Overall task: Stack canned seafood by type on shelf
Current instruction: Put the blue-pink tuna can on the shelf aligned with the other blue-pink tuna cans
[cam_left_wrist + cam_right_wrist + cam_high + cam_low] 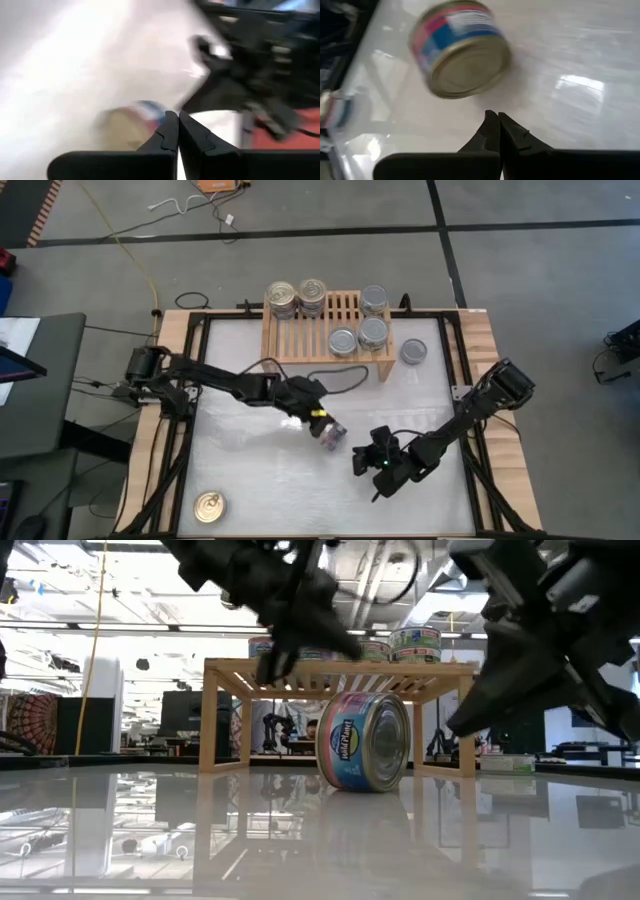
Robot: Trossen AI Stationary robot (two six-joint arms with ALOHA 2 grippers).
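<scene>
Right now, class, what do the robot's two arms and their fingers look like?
Both arms are black and jointed. The left arm carries a thin dark cable looping off it. The right arm shows a small green light near its wrist. Each ends in flat black fingers with stepped, notched inner edges.

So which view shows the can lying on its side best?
The low view: the can fills mid-frame, on its edge, label readable. The right wrist view shows it close but blurred. The high view shows it small by the left gripper; the left wrist view only smeared.
</scene>
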